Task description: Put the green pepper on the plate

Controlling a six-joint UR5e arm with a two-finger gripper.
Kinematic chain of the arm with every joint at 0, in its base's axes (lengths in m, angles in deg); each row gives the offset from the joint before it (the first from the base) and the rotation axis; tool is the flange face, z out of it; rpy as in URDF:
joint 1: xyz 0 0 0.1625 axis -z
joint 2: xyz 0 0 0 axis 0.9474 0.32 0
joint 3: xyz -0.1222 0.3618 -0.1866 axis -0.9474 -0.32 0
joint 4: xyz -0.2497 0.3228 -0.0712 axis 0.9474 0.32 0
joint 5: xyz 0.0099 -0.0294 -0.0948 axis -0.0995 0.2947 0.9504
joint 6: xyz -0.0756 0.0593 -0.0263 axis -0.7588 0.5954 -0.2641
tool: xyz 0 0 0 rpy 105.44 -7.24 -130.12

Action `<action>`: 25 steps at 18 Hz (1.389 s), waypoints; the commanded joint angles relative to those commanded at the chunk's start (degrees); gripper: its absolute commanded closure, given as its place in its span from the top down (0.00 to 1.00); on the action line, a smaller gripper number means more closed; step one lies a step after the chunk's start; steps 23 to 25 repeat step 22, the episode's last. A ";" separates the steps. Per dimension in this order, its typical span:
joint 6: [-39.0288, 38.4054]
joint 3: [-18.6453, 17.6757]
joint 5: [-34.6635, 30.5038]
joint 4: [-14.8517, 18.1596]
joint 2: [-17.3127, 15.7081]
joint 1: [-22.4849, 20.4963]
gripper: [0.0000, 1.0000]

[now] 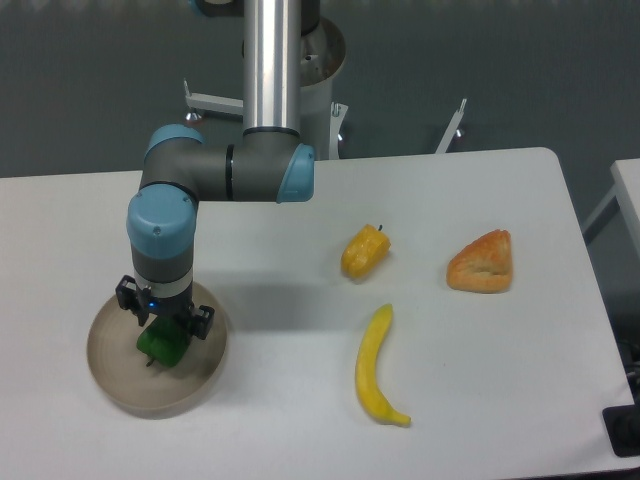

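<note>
the gripper (165, 328) points straight down over the plate (115, 380) at the near left of the white worktop (300, 400). the green pepper (162, 346) sits right under it, over the plate's middle, with the fingers on either side of it; whether they clamp the pepper or stand slightly apart from it cannot be told, nor whether the pepper touches the dish. to the right lie a yellow pepper (365, 252), a banana (376, 366) nearer, and a wedge of bread (483, 262) far right.
</note>
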 joint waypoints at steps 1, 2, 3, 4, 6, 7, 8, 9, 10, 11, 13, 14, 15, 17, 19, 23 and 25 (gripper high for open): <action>0.09 0.09 -0.17 0.00 -0.26 -0.09 1.00; 0.26 0.18 -0.61 0.17 -0.70 -0.18 1.00; 1.14 0.00 -1.75 0.26 -1.31 -0.35 1.00; 2.45 -0.17 -2.89 0.53 -2.19 -0.79 1.00; 5.87 -0.87 -4.39 1.23 -4.56 -3.15 1.00; 8.07 -1.14 -5.00 1.84 -5.27 -4.38 1.00; 10.87 -1.49 -5.97 3.15 -5.88 -5.70 1.00; 13.60 -1.75 -6.76 4.47 -6.67 -7.02 1.00; 16.32 -1.76 -7.29 5.53 -7.46 -8.42 1.00; 18.96 -1.76 -8.08 6.32 -7.91 -9.83 1.00; 24.23 -1.67 -11.50 6.94 -8.00 -12.03 1.00; 26.78 -1.67 -13.34 6.94 -8.09 -13.17 1.00; 28.90 -1.67 -14.67 6.94 -8.17 -14.40 1.00; 32.07 -1.76 -15.91 6.77 -8.09 -15.55 1.00; 32.70 -1.58 -16.08 6.59 -7.82 -15.99 1.00; 32.70 -1.84 -16.17 6.24 -7.82 -16.26 1.00; 32.70 -1.84 -16.17 6.24 -7.82 -16.26 1.00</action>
